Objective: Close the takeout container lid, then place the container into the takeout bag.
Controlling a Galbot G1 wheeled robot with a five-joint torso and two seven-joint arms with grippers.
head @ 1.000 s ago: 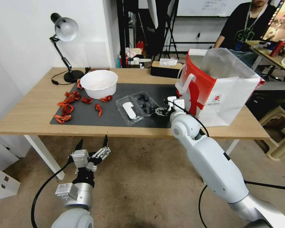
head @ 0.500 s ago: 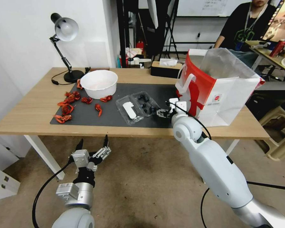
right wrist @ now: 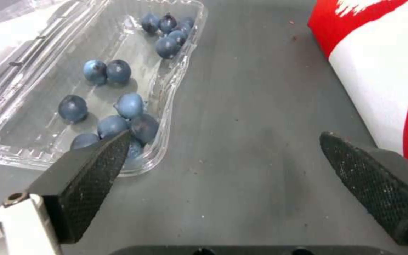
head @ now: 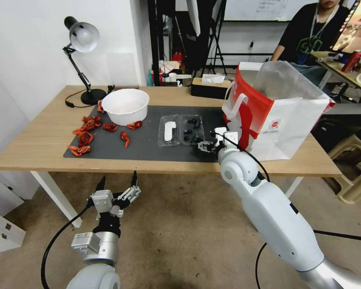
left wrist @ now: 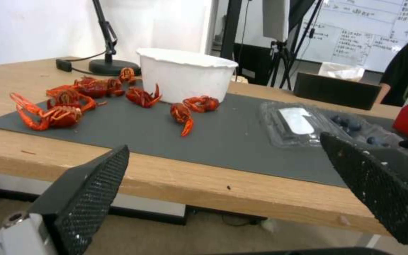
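Right wrist view has the right gripper point(right wrist: 223, 156) spread wide and empty over the dark grey mat point(right wrist: 260, 88), one finger at the near corner of the takeout container point(right wrist: 95, 88), a small clear plastic hinged clamshell box holding dark blueberries point(right wrist: 119, 106); whether that finger touches the rim I cannot tell. On the gripper's other side, just beside it, stands the takeout bag point(head: 276, 116), a large red-and-white paper bag with white flat handles and a clear liner, mouth up. Beyond the blueberry tray, joined to it along the hinge, the lid point(head: 169, 130), the clear half with a white oblong label, lies flat and open on the mat. Farther off on that side sit a round white bowl point(head: 125, 105) and scattered red crayfish point(head: 84, 136). Judging from this, nothing is done yet: closing and bagging both remain. Each half's long axis runs away from the robot, the two halves side by side across the table. In front of the table edge the left gripper point(head: 116, 188) is parked, fingers apart.
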